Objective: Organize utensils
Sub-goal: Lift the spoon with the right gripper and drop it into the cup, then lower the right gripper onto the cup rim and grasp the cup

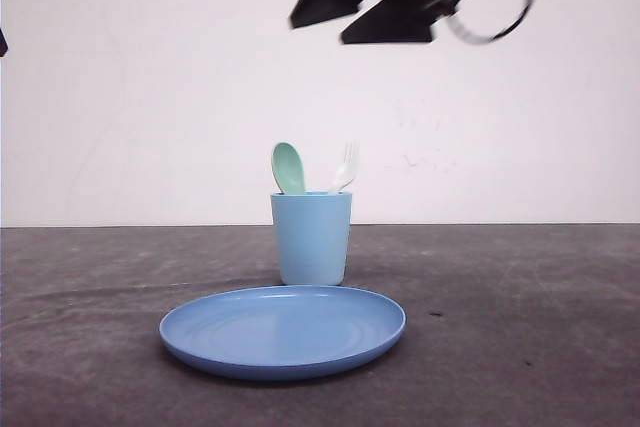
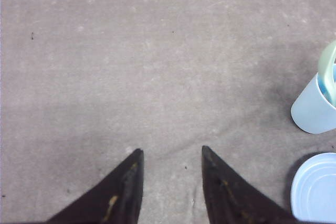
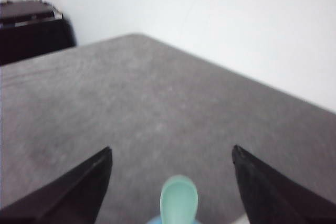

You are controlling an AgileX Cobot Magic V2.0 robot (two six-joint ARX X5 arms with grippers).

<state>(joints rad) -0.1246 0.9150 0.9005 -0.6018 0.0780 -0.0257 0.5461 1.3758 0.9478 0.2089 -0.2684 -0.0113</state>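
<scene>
A mint-green spoon (image 1: 288,167) and a white fork (image 1: 345,168) stand upright in the light blue cup (image 1: 311,238), bowl and tines up. My right gripper (image 1: 330,19) hangs open high above the cup, nothing between its fingers; in its wrist view the spoon (image 3: 179,199) shows below, between the spread fingers. My left gripper (image 2: 172,151) is open over bare table, with the cup (image 2: 316,106) and the spoon (image 2: 328,67) off to one side.
A round blue plate (image 1: 283,330) lies in front of the cup, near the table's front edge; the plate (image 2: 316,188) also borders the left wrist view. Grey table surface stretches to both sides. A white wall stands behind.
</scene>
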